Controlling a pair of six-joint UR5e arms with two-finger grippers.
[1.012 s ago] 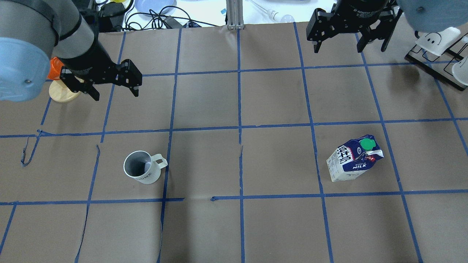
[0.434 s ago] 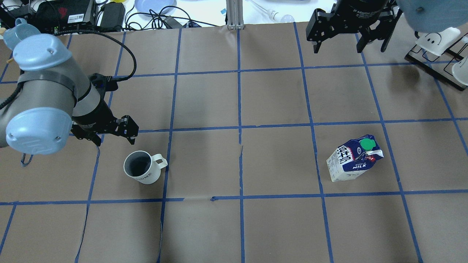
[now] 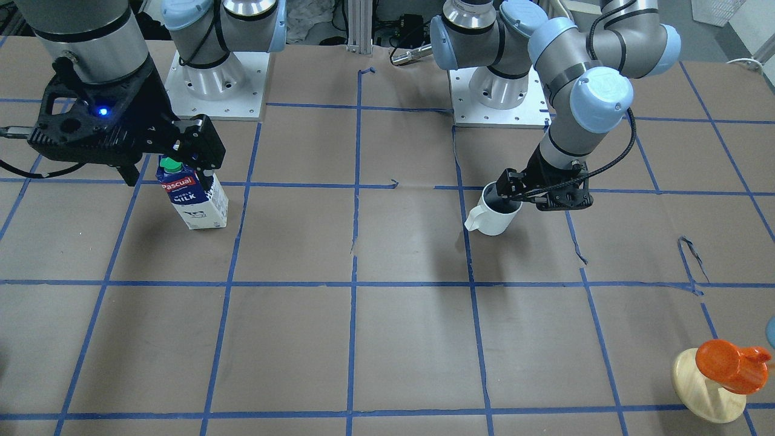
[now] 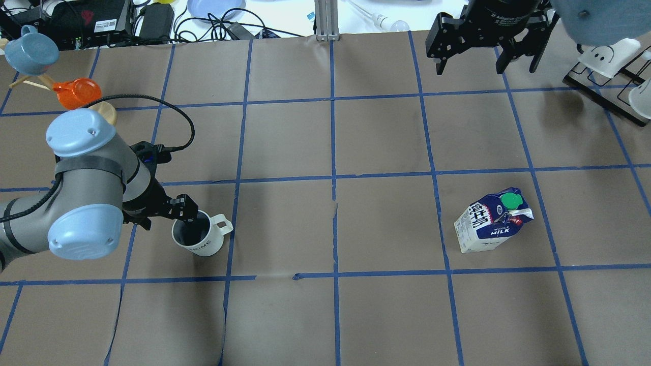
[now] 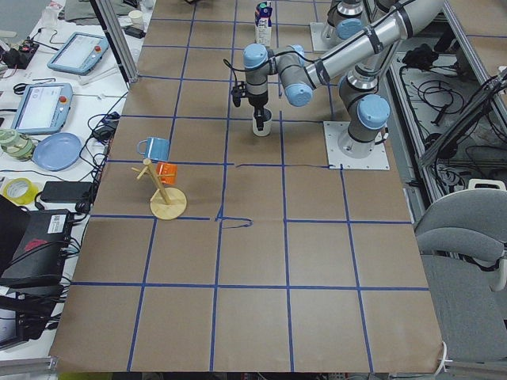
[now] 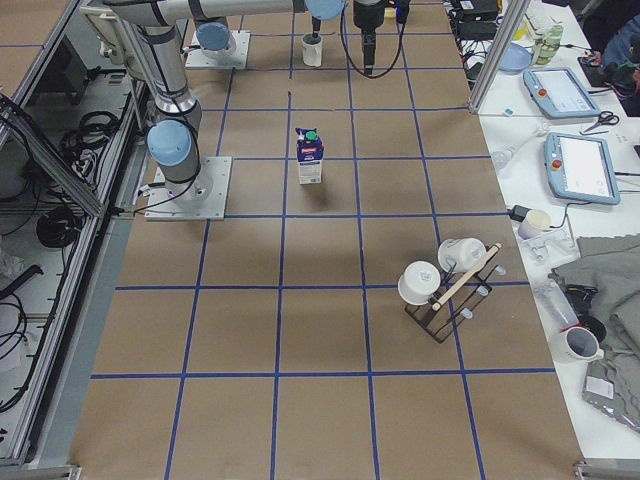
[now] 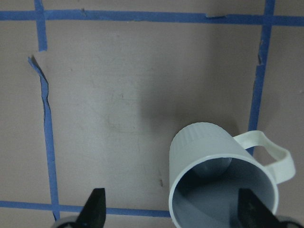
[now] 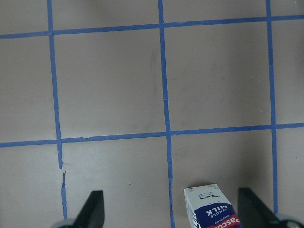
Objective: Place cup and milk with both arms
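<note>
The white cup (image 4: 198, 235) stands upright on the brown table, handle to the right; it also shows in the front view (image 3: 493, 218) and the left wrist view (image 7: 221, 178). My left gripper (image 4: 165, 213) is open at the cup's left rim. In the left wrist view one finger (image 7: 251, 209) is over the cup's dark inside and the other finger (image 7: 96, 205) is outside it. The milk carton (image 4: 492, 222) stands upright at the right. My right gripper (image 4: 485, 56) is open and empty, high above the table. The carton's printed side shows low in the right wrist view (image 8: 213, 209).
A wooden stand (image 4: 104, 111) with an orange cup (image 4: 75, 94) and a blue cup (image 4: 29, 51) is at the far left. A black rack (image 4: 605, 76) with white cups is at the far right. Cables and a blue plate (image 4: 216, 7) lie beyond the far edge.
My left arm has swung from beside the wooden stand toward the near side and down to the cup, gripper still open. The right arm, cup and carton have not moved.
</note>
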